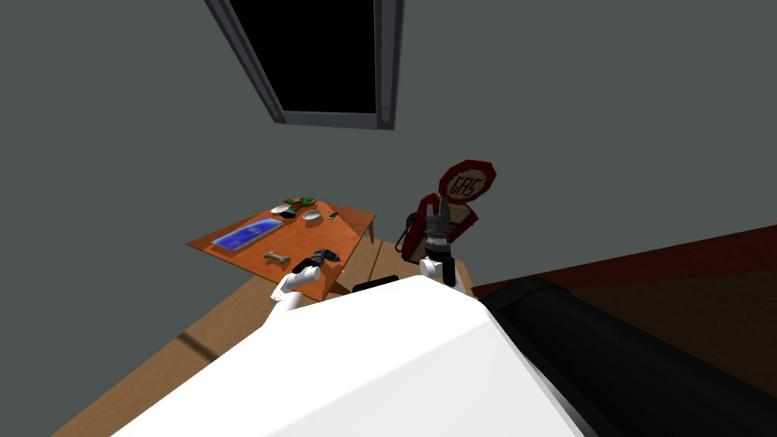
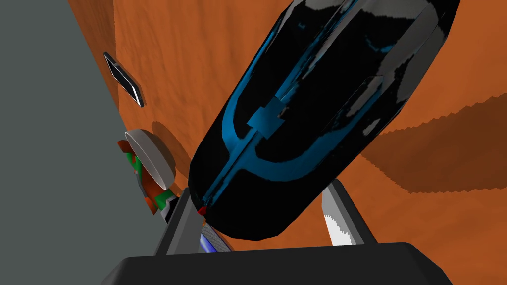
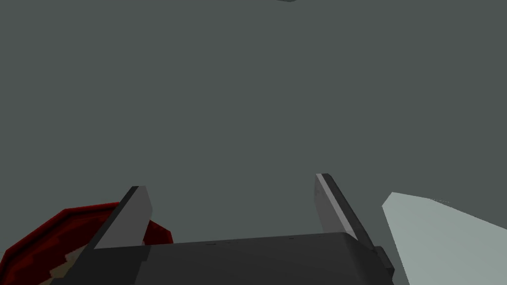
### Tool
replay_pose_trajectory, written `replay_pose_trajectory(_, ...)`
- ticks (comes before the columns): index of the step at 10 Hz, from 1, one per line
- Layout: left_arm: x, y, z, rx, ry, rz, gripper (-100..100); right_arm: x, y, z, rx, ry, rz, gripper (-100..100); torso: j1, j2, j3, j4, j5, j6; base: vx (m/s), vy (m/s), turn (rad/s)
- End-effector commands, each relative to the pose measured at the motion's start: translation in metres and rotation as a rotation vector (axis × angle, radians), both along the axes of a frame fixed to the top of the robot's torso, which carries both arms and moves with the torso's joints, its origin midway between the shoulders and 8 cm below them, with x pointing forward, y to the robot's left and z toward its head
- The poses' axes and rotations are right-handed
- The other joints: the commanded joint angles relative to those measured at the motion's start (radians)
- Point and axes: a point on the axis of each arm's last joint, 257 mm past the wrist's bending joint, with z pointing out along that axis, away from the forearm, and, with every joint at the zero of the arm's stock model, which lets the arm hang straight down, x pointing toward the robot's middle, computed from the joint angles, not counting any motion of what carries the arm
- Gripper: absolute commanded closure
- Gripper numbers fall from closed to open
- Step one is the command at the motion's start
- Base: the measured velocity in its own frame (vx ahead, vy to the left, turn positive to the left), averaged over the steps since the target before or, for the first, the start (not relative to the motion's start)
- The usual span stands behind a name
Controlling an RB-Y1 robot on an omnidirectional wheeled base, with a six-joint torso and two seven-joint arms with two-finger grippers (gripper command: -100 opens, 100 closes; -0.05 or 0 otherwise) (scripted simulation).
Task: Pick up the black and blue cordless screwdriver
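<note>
Screwdriver (image 2: 317, 114) first: the black body with blue trim sits in your left gripper (image 2: 262, 186), whose two fingers (image 2: 184, 222) are closed against the sides of its rounded end. That end, with a small red dot on it, lies closest to the gripper's dark body. From there the long axis runs away from the gripper and slants across toward one finger rather than straight down the middle. The far end leaves the left wrist view, so you cannot tell where the working tip points.

From the head camera the screwdriver (image 1: 325, 256) is a small dark shape at the near edge of the orange table (image 1: 334, 235), just beyond the left gripper (image 1: 311, 263). A broad shadow falls on the tabletop (image 2: 173, 49) beside the tool. You cannot tell whether the tool touches the table or hangs just above it.

Farther back on the table you have a white bowl (image 2: 151, 158) (image 1: 312, 215), a green and orange toy (image 2: 141, 183) (image 1: 301, 202), and a thin dark slab (image 2: 124, 79) (image 1: 332, 215). A flat blue panel (image 1: 246, 234) and a bone-shaped piece (image 1: 277, 258) lie well apart from the tool.

Your right gripper (image 1: 440, 212) (image 3: 230, 182) is raised in front of the red gas pump (image 1: 464, 186) (image 3: 44, 232), fingers spread wide with nothing between them.
</note>
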Motion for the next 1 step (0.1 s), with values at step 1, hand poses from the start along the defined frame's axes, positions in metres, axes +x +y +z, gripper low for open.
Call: replay_pose_trajectory(1, 0.0, 0.0, 0.0, 0.0, 0.0, 0.0, 0, 0.0, 0.0, 0.0, 0.0, 0.0, 0.0, 0, 0.0, 0.0, 0.0, 0.0, 0.0, 0.0, 0.0, 0.0, 0.0)
